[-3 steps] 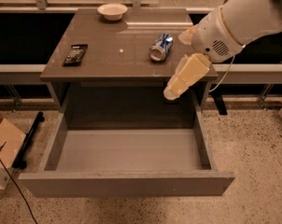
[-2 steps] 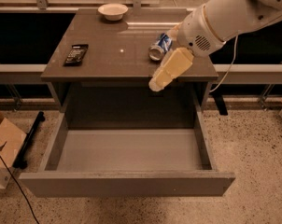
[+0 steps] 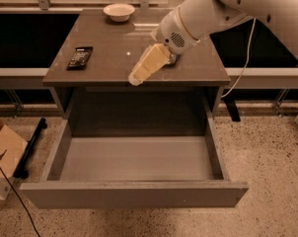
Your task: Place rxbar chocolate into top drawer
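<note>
My cream-coloured two-finger gripper (image 3: 135, 77) hangs above the middle of the brown-topped cabinet (image 3: 109, 43), slanting down and to the left from my white arm (image 3: 203, 16). It is wide open. The flat black rxbar chocolate wrapper bar (image 3: 80, 57) lies on the left part of the cabinet top, well apart from me. The wide, shallow grey top drawer (image 3: 134, 195) stands pulled out below. A small white bowl (image 3: 119, 11) sits at the back edge.
</note>
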Controlling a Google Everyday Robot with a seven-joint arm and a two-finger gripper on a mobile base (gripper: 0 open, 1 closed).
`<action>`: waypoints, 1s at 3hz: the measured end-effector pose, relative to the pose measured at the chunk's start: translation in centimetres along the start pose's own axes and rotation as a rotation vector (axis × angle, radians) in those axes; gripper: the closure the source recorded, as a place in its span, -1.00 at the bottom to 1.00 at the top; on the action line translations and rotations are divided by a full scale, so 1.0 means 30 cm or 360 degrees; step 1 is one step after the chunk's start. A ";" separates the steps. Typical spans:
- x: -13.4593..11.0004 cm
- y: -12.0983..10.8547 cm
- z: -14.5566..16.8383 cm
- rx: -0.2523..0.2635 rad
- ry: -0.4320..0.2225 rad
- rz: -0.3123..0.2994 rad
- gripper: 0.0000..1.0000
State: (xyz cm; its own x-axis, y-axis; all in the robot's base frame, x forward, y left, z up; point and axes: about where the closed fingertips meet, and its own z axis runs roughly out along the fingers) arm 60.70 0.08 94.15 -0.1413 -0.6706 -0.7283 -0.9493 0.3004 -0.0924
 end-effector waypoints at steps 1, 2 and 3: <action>-0.036 -0.033 0.071 0.0045 -0.0035 -0.0043 -1.00; -0.077 -0.076 0.184 0.0080 -0.0076 -0.0102 -1.00; -0.113 -0.141 0.304 0.0093 -0.0145 -0.0118 -1.00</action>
State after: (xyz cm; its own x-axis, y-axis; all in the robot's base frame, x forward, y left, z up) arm 67.74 7.26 90.82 -0.0428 -0.6287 -0.7765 -0.9378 0.2933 -0.1858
